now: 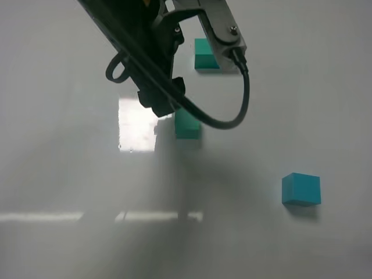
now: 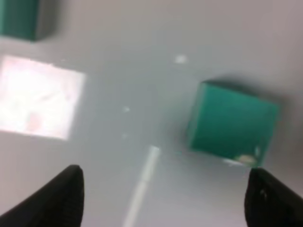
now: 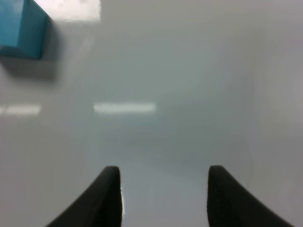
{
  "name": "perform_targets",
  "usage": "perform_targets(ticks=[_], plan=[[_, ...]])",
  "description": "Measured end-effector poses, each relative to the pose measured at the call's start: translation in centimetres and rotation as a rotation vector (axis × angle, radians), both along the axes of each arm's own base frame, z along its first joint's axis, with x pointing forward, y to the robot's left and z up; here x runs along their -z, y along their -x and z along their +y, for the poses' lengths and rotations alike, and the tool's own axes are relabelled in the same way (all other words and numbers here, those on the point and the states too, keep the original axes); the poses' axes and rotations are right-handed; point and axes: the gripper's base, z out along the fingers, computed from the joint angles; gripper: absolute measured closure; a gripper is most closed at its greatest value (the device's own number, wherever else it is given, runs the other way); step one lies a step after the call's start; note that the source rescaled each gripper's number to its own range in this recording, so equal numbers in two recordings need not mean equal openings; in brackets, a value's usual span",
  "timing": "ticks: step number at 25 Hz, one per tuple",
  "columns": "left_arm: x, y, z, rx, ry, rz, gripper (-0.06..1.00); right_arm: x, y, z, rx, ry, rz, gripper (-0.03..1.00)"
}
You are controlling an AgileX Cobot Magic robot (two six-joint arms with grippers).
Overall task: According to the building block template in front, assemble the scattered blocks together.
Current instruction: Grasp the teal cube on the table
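Note:
The scattered teal-green cube (image 1: 187, 124) lies mid-table, partly hidden by my left arm. My left gripper (image 1: 162, 104) is high above the table, open and empty. In the left wrist view the green cube (image 2: 231, 124) sits ahead of the spread fingertips (image 2: 53, 198), nearer one of them. The scattered cyan-blue cube (image 1: 301, 189) lies apart at the right. It shows at the edge of the right wrist view (image 3: 20, 27), where my right gripper (image 3: 163, 196) is open and empty. The template (image 1: 204, 54) lies at the back. Only its green half shows, and the arm hides the rest.
A grey wrist housing and black cable (image 1: 244, 93) of the left arm hang over the back of the table. Bright light patches (image 1: 136, 123) reflect on the glossy white table. Another teal block (image 2: 18, 18) shows in a corner of the left wrist view.

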Motion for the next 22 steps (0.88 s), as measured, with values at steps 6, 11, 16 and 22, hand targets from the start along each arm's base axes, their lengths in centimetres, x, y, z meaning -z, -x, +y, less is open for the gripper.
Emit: perform_targets(ticks=[6,11,16,22], plan=[[-1.4,-3.9,7.1,-0.287,0.176,0.045,-0.03,0.0,0.0,0.0,0.0,0.0,0.0,0.89],[-3.4,-5.4,14.7,-0.567,0.333,0.015,0.03,0.0,0.0,0.0,0.0,0.0,0.0,0.89],[-6.2,-4.0,21.8,-0.8,0.473,-0.085,0.11,0.0,0.0,0.0,0.0,0.0,0.0,0.89],[-7.3,-1.9,27.1,-0.92,0.6,-0.176,0.12,0.0,0.0,0.0,0.003,0.005,0.0,0.89]])
